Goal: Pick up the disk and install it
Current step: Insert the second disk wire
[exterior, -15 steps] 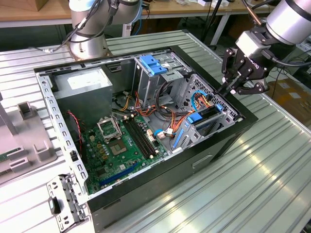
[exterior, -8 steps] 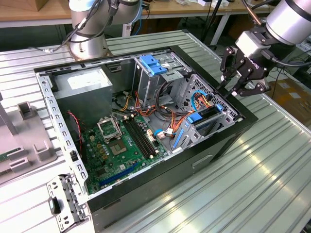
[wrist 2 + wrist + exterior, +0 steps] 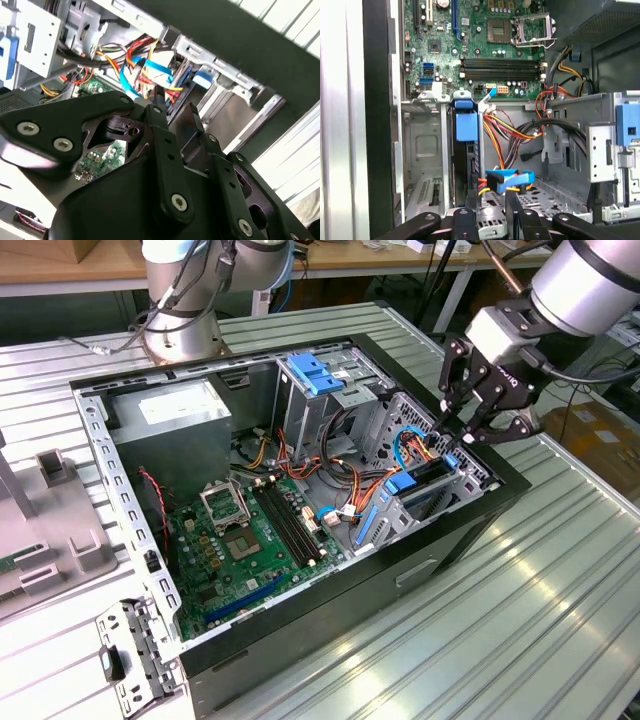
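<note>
- Exterior view: hand sits at the far right corner of the open computer case, tips down over the lower drive cage.
- Hand state: fingers look part open, with a clear gap between the tips, above and beside the blue-railed part; they don't clamp it in these frames.
- Disk stands on edge in that cage, directly beneath the hand, blue rail/tab on top. Long axis appears to run down into the bay, roughly in line with the hand's approach.
- First wrist view: disk shows as a dark slab in the narrow slot, blue tab at its end, finger links just beside it at the frame's edge. Empty bay sits next to it.
- Judgement: disk looks mostly seated already; remaining travel, if any, is straight along the slot axis, so alignment to the cage walls is what matters.
- Outward: blue data cable and orange/yellow/red power wires crowd right next to the slot, a snag risk.
- Second wrist view: the same cable bundle lies just beyond the finger links.
- Further out: motherboard, grey power supply, upper cage with blue latch. Case rests on the ribbed metal worktop.
</note>
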`<state>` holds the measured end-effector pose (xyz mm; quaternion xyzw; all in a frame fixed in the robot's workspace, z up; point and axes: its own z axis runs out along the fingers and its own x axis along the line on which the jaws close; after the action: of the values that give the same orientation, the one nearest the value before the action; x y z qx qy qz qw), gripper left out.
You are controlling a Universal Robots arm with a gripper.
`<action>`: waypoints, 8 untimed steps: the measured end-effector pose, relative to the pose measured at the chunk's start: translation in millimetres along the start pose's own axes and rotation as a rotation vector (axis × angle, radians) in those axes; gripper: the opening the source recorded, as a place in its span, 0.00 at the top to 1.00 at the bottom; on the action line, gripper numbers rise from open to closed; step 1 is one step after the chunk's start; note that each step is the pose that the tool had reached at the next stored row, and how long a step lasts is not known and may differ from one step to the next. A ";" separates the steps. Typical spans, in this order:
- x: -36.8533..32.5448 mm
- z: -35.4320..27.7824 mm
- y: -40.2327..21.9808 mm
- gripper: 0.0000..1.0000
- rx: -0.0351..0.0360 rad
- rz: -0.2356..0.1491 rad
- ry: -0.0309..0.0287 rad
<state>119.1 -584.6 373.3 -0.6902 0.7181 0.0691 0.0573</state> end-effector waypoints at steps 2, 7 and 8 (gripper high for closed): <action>0.4 1.0 4.8 0.64 0.0001 0.000 0.0000; 0.9 2.9 10.0 0.64 0.0000 0.000 -0.0001; 0.9 3.1 10.6 0.64 0.0001 0.000 0.0001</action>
<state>108.4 -584.6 370.3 -0.6902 0.7180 0.0691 0.0573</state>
